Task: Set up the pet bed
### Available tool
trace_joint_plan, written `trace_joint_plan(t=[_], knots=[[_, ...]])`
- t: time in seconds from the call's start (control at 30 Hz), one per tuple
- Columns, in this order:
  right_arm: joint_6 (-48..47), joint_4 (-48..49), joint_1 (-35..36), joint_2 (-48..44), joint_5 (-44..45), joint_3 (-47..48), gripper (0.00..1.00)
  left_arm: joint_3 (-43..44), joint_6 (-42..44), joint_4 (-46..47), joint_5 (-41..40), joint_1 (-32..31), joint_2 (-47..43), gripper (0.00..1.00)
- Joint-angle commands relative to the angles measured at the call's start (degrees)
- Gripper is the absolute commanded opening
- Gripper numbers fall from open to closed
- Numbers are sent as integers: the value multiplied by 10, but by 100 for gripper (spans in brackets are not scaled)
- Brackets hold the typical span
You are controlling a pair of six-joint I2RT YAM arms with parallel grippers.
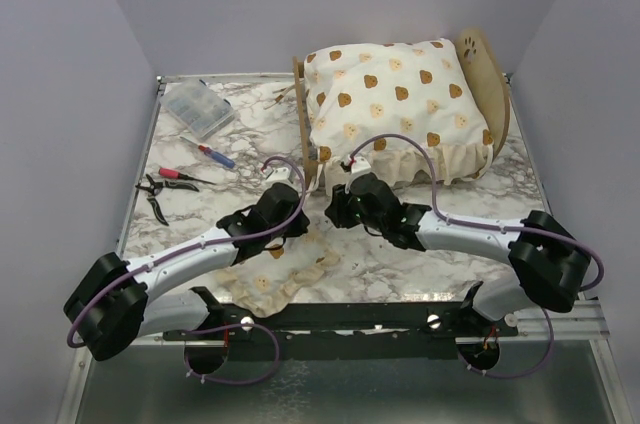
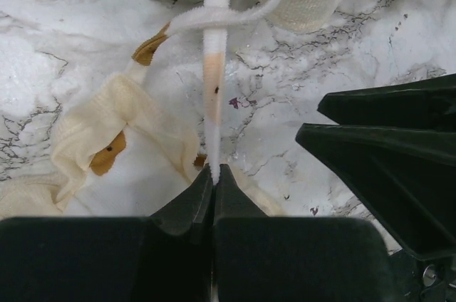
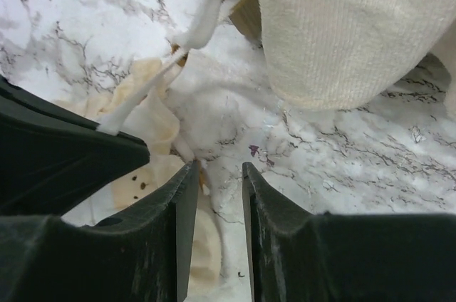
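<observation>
- The left tool [image 2: 214, 176] is closed, pinching a thin white tie strap.
- The right tool [image 3: 219, 174] is partly open, empty, over the tabletop [image 3: 356, 163].

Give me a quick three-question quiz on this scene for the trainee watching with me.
1. True or false: the right gripper is clamped on the large cushion.
2. What does the left gripper pinch? A pliers; B a thin white tie strap; C screwdriver.
3. Fill in: the large cushion lies on the ____.
Key: 1 false, its jaws stand apart and empty; 2 B; 3 pet bed.
</observation>
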Motion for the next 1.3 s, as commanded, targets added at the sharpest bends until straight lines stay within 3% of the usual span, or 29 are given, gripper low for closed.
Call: trace_joint_plan(t=[0.0,0.37,0.5,0.77,1.0,1.27], knots=[[-13,111,1,22,7,-32,36,34,20,-37,-6,-1,-14,0],[-31,332,1,167,-14,-55,43,76,26,-49,0,0,7,0],[-32,392,1,210,-39,-55,54,83,23,-49,2,6,8,0],[-23,485,1,278,-71,-46,64,82,10,-45,16,16,18,0],[-1,525,1,316,-120,-23,65,69,-4,-39,21,19,11,0],[38,514,1,360,-77,21,61,61,-15,-33,27,21,4,0]])
